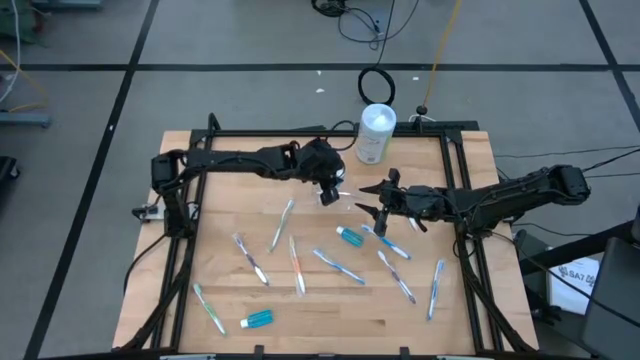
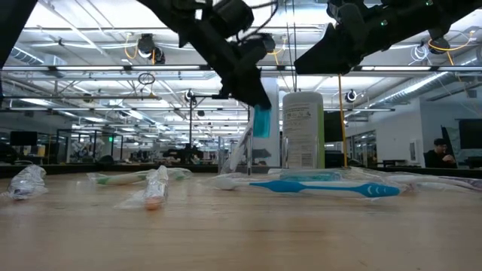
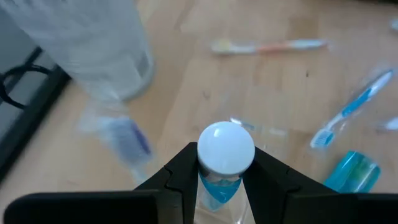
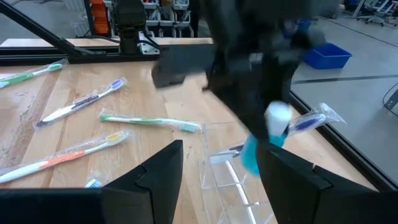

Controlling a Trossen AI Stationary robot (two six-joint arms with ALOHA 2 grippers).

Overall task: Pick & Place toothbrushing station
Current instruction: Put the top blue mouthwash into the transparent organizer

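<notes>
1. High view: the left gripper [image 1: 329, 190] hangs near the table's [image 1: 230, 300] centre, toward 12 o'clock, just at 7 o'clock of the white canister [image 1: 376, 132]. The right gripper [image 1: 368, 199] sits close at its 3 o'clock, fingers spread. Toothbrushes lie scattered across the wood, among them a blue toothbrush [image 1: 338, 266] at centre and one green toothbrush [image 1: 209, 309] toward 7 o'clock. One mouthwash bottle [image 1: 349, 236] lies at 6 o'clock of the right gripper, another blue bottle [image 1: 258, 319] near the 6 o'clock edge.

2. Low view: a third bottle, the held bottle [image 2: 261, 120], hangs cap-up above the table, clamped in the left gripper [image 2: 256, 98], in front of the canister [image 2: 303, 129]. A long blue toothbrush [image 2: 324, 187] lies on the wood below.

3. Left wrist view: the two dark fingers [image 3: 180, 177] press on the held bottle [image 3: 221, 186] just under its white cap [image 3: 226, 148]. A clear plastic holder stands on the table just beyond.

4. Right wrist view: this arm's fingers [image 4: 165, 168] stand apart with nothing between them. The clear plastic holder stands ahead, and the held bottle [image 4: 252, 152] hangs above it.
</notes>
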